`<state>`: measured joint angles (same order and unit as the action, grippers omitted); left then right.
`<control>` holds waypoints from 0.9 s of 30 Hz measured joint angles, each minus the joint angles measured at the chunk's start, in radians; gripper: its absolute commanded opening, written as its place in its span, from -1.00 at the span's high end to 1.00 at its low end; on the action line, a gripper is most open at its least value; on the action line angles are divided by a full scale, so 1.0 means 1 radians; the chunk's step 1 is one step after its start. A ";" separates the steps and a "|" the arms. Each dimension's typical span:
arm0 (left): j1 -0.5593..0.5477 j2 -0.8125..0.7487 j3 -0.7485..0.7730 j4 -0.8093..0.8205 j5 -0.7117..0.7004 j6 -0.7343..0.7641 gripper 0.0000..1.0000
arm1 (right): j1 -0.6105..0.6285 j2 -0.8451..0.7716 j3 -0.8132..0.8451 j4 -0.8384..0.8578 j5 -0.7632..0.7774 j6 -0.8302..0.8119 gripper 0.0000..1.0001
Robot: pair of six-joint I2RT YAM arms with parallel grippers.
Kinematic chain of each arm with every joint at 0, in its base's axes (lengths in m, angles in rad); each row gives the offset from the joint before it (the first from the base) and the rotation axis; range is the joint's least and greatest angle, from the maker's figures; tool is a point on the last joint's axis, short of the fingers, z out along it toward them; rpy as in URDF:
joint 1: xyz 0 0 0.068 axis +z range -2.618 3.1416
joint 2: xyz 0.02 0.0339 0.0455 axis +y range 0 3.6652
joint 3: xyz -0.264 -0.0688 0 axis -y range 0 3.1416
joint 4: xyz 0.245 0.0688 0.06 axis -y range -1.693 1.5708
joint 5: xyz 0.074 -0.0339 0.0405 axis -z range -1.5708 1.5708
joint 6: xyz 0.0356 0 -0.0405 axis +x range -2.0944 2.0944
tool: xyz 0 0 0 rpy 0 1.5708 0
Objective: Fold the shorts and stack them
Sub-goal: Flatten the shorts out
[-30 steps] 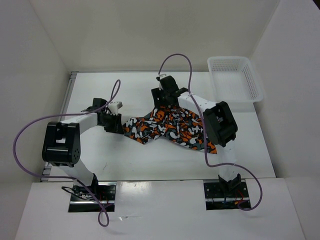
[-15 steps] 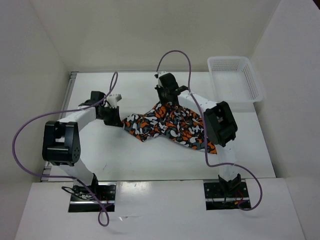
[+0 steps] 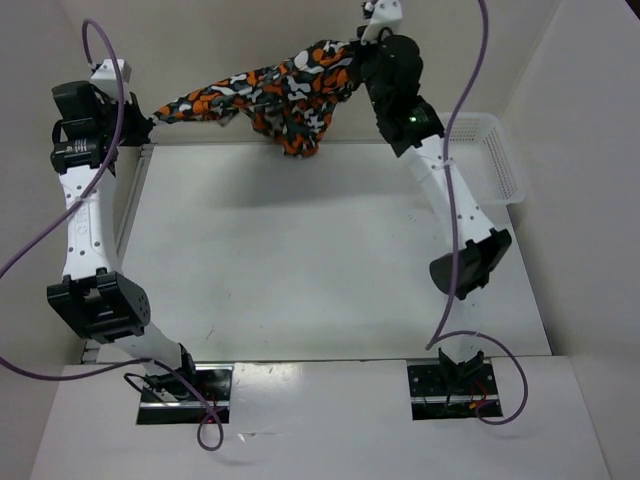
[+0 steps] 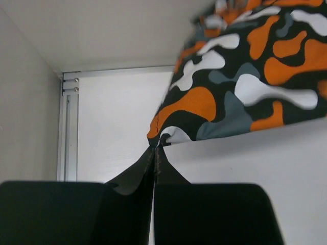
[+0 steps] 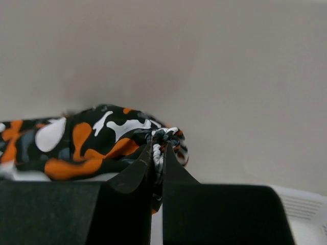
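Note:
The shorts [image 3: 270, 92], printed in orange, white, black and grey blobs, hang stretched in the air high above the far edge of the table [image 3: 300, 260]. My left gripper [image 3: 148, 118] is shut on their left corner, a thin fold of cloth [image 4: 168, 133] pinched at the fingertips. My right gripper [image 3: 352, 62] is shut on the bunched, gathered band at their right end [image 5: 162, 139]. The middle of the shorts [image 4: 245, 81] sags a little between the two arms.
A white lattice basket [image 3: 490, 160] stands at the far right of the table, partly behind my right arm. White walls close in on the back and both sides. A metal rail [image 4: 69, 127] runs along the table's left edge.
Both grippers closed on the shorts as they lay on the table, then both arms rose and spread, lifting the shorts up and stretching them out.

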<state>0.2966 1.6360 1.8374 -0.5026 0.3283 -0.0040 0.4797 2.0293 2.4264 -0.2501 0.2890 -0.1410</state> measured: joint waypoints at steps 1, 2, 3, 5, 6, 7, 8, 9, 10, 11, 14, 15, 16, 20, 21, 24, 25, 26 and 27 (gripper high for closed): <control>-0.006 -0.018 -0.002 -0.020 -0.006 0.000 1.00 | -0.008 -0.044 -0.040 0.000 0.007 -0.011 1.00; -0.014 -0.036 -0.010 -0.034 -0.013 0.000 1.00 | -0.013 -0.097 -0.111 0.007 0.009 -0.022 1.00; -0.023 -0.056 -0.027 -0.050 -0.020 0.000 1.00 | -0.014 -0.157 -0.197 0.010 0.008 -0.035 1.00; -0.030 -0.098 -0.083 -0.076 -0.037 0.000 1.00 | -0.012 -0.270 -0.388 0.019 -0.004 -0.063 1.00; -0.030 -0.127 -0.135 -0.087 -0.048 0.000 1.00 | -0.011 -0.330 -0.504 0.019 -0.017 -0.074 1.00; -0.029 -0.155 -0.194 -0.094 -0.056 0.000 1.00 | -0.011 -0.383 -0.610 0.011 -0.031 -0.084 0.95; -0.027 -0.184 -0.254 -0.114 -0.064 0.000 1.00 | -0.010 -0.426 -0.725 0.019 -0.053 -0.095 0.88; -0.029 -0.208 -0.314 -0.134 -0.071 0.000 1.00 | -0.009 -0.465 -0.837 0.010 -0.077 -0.103 0.82; -0.035 -0.234 -0.380 -0.149 -0.078 0.000 1.00 | -0.008 -0.494 -0.939 0.000 -0.103 -0.111 0.71; -0.039 -0.256 -0.439 -0.172 -0.082 0.000 1.00 | -0.008 -0.513 -1.040 -0.011 -0.134 -0.124 0.53; -0.072 -0.303 -0.583 -0.258 -0.093 0.000 1.00 | -0.008 -0.525 -1.276 -0.112 -0.260 -0.189 0.36; -0.090 -0.318 -0.623 -0.291 -0.094 0.000 1.00 | -0.008 -0.525 -1.338 -0.157 -0.301 -0.220 0.36; -0.110 -0.332 -0.657 -0.331 -0.095 0.000 1.00 | -0.008 -0.526 -1.386 -0.209 -0.338 -0.252 0.36; -0.208 -0.417 -0.783 -0.443 -0.097 0.000 0.97 | -0.008 -0.552 -1.484 -0.313 -0.397 -0.375 0.37; -0.232 -0.433 -0.808 -0.462 -0.098 0.001 0.97 | -0.008 -0.565 -1.490 -0.326 -0.401 -0.405 0.36; -0.279 -0.458 -0.868 -0.502 -0.124 0.000 0.99 | -0.008 -0.609 -1.490 -0.351 -0.407 -0.493 0.48; -0.290 -0.458 -0.882 -0.509 -0.135 0.001 0.99 | -0.008 -0.621 -1.490 -0.359 -0.407 -0.518 0.62; -0.299 -0.458 -0.895 -0.515 -0.153 0.001 1.00 | -0.008 -0.632 -1.490 -0.372 -0.408 -0.544 0.78; -0.306 -0.458 -0.906 -0.522 -0.171 0.001 1.00 | -0.008 -0.639 -1.490 -0.387 -0.409 -0.567 0.97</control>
<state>-0.0097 1.1782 0.9318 -1.0248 0.1577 -0.0032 0.4717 1.3903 0.9360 -0.6369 -0.1196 -0.7078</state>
